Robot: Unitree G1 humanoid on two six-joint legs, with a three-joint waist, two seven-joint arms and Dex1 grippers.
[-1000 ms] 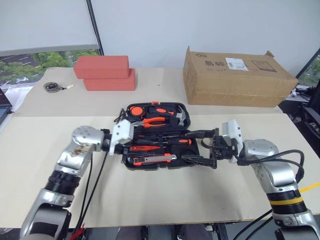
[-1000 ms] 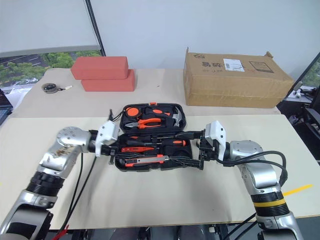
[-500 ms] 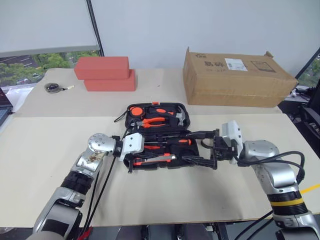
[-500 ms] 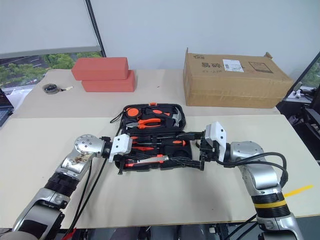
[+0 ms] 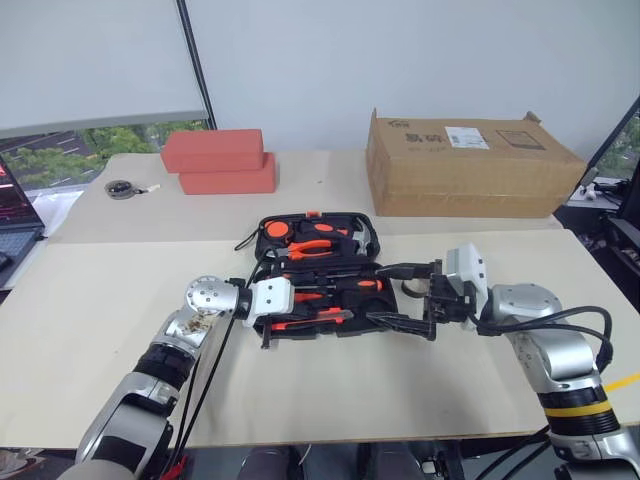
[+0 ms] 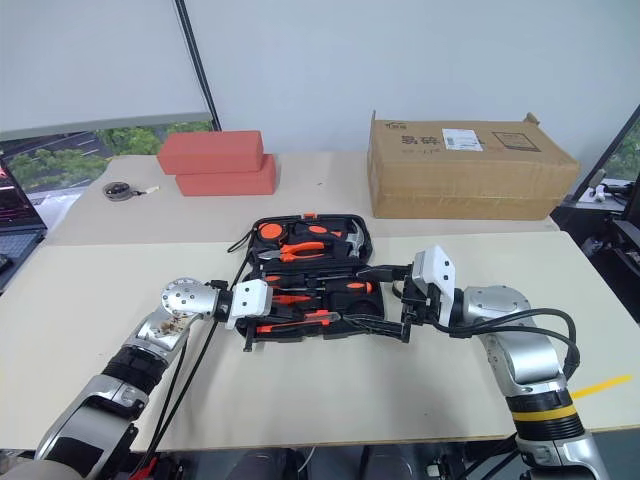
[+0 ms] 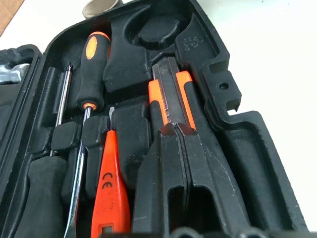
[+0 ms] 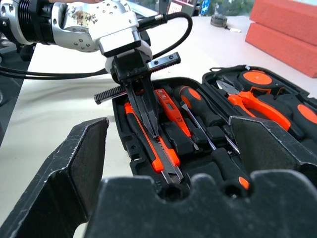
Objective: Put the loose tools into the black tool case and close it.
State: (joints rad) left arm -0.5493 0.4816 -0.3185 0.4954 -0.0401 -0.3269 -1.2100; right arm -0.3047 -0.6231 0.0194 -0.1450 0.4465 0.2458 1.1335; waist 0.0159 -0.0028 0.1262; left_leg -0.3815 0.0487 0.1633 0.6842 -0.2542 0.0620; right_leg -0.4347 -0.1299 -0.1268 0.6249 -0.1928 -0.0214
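From the head cameras, the black tool case (image 5: 318, 275) lies open near the middle of the pale worktop (image 5: 90, 300), its lid half farther from the robot and holding orange-handled pliers (image 5: 318, 245), its near half carrying the screwdrivers and knife. The left pincer (image 5: 292, 313) reaches in from the left over the near half, fingers pressed together, their tips down on the black-and-orange utility knife (image 5: 318, 320); whether they pinch it or only rest on it cannot be told. The right pincer (image 5: 395, 293) hangs at the case's right end with its fingers spread wide and nothing between them. Behind the case, two stacked red blocks (image 5: 218, 160) sit at the back left, a cardboard box (image 5: 470, 165) at the back right, and a small dark tape roll (image 5: 121, 189) lies far left, well apart from the case. In the left wrist view, the closed fingers (image 7: 190, 168) meet at the tip right on top of the knife in its recess; beside it lie the slim orange tester screwdriver (image 7: 111, 188) and a black/orange-handled screwdriver (image 7: 90, 69). In the right wrist view, the right pincer's own fingers (image 8: 81, 163) stand far apart in the foreground, empty, and between them the left pincer points down onto the knife, with the tester and a second screwdriver (image 8: 200, 106) alongside in the case.
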